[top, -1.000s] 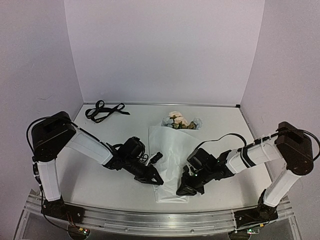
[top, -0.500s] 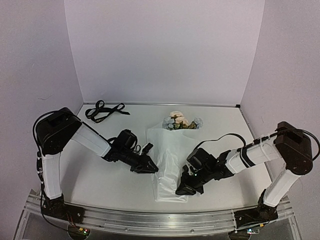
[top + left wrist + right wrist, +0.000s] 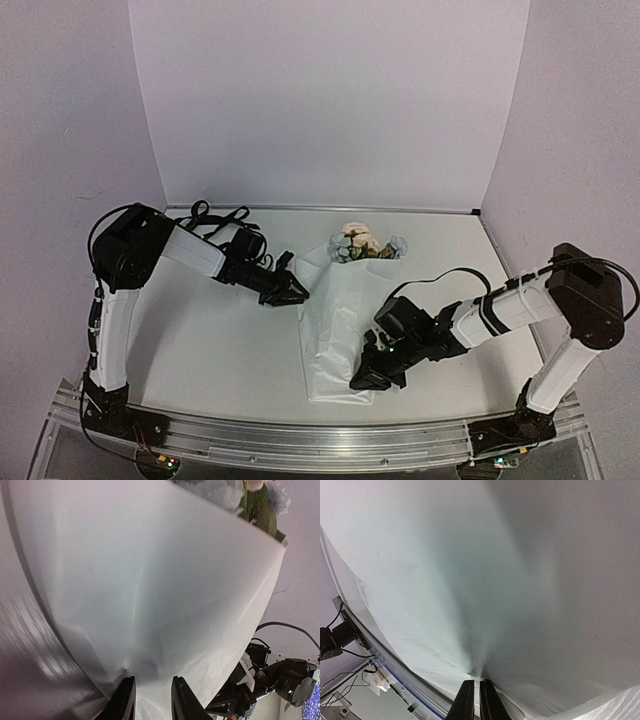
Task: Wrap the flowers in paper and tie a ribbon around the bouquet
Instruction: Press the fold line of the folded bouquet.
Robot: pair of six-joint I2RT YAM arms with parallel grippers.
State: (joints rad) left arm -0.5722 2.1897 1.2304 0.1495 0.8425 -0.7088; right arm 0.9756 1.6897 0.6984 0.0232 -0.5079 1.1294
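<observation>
From above, the large thin white sheet of wrapping paper [image 3: 335, 325] lies mid-table [image 3: 220, 345], its long axis running from near edge to far edge, with the pale peach and blue artificial flowers [image 3: 360, 243] at its far end; the left gripper [image 3: 288, 292] sits at the sheet's left edge, the paper lying to its right; the right gripper [image 3: 366, 378] is at the near right corner; the long narrow black ribbon [image 3: 205, 212] lies in the far left corner, nearer the left arm.

Left wrist view: jaws slightly apart and empty, paper [image 3: 150, 590] just ahead.

Right wrist view: jaws together, pinching a paper [image 3: 470, 580] fold.
</observation>
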